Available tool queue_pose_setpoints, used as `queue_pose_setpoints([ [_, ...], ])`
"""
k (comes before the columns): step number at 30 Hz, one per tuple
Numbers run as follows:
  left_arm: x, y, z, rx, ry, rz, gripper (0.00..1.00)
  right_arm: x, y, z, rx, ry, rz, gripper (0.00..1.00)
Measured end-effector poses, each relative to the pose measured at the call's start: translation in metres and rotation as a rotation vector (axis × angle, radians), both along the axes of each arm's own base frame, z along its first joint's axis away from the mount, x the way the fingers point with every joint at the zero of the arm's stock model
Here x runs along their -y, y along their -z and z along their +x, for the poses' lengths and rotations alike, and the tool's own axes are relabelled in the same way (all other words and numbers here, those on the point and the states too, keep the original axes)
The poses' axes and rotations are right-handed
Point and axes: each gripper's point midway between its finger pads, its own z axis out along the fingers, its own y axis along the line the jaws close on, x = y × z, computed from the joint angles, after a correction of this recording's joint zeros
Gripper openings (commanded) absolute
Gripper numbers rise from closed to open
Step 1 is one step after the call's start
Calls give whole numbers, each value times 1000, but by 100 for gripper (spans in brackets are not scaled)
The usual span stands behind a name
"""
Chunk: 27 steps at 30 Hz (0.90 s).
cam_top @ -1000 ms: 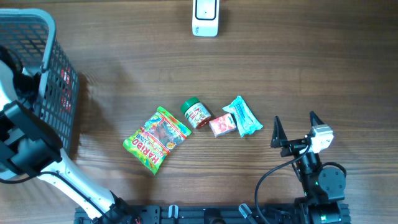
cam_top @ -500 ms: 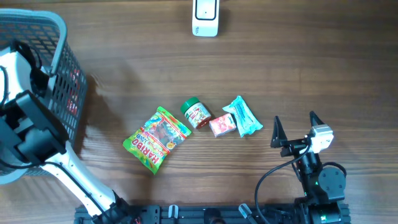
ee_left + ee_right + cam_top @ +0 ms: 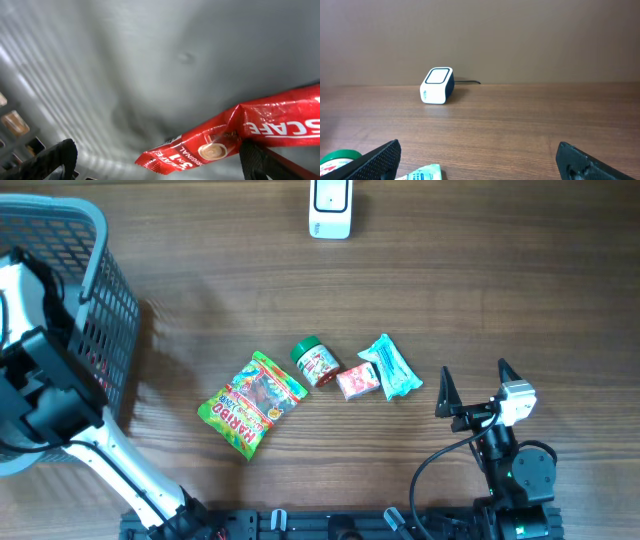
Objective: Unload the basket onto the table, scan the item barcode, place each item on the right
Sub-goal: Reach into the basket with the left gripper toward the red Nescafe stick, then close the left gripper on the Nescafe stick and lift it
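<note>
Wooden table [image 3: 500, 290] fills the overhead view, with a grey mesh basket [image 3: 110, 310] at its left edge. The left arm [image 3: 40, 395] reaches down into that basket. Its wrist view shows the left gripper [image 3: 157, 162] spread wide and holding nothing, over a red coffee sachet [image 3: 260, 125] lying on the basket floor. The right gripper [image 3: 473, 380] hangs released at the near right, also empty. A Haribo bag [image 3: 252, 402], a teal packet [image 3: 391, 367], a green-lidded jar [image 3: 317, 362] and a small red packet [image 3: 357, 382] lie mid-table. The white scanner [image 3: 330, 208] sits at the far edge. This looks like the pickup step. Next, the left fingers should settle around the sachet, close, then carry it to the scanner, barcode facing its window.
</note>
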Motion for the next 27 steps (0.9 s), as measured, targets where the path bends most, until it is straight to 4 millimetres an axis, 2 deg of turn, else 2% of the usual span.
queue_pose_setpoints([
  [3, -5, 0, -4, 7, -68, 17, 100, 0, 0, 0, 0, 0, 0, 99],
  [6, -8, 2, 1, 27, -66, 26, 100, 0, 0, 0, 0, 0, 0, 100],
  [16, -14, 5, 38, 167, 39, 54, 99, 0, 0, 0, 0, 0, 0, 100],
  [18, -12, 5, 42, 177, 49, 50, 80, 0, 0, 0, 0, 0, 0, 100],
  [20, -9, 6, 43, 182, 53, 37, 29, 0, 0, 0, 0, 0, 0, 100],
  [21, -7, 8, 43, 185, 56, 28, 11, 0, 0, 0, 0, 0, 0, 100],
  [22, -6, 10, 43, 186, 60, 19, 4, 0, 0, 0, 0, 0, 0, 100],
  [25, 0, 16, 45, 214, 62, -7, 4, 0, 0, 0, 0, 0, 0, 100],
  [27, 5, 19, 44, 225, 68, -15, 9, 0, 0, 0, 0, 0, 0, 100],
])
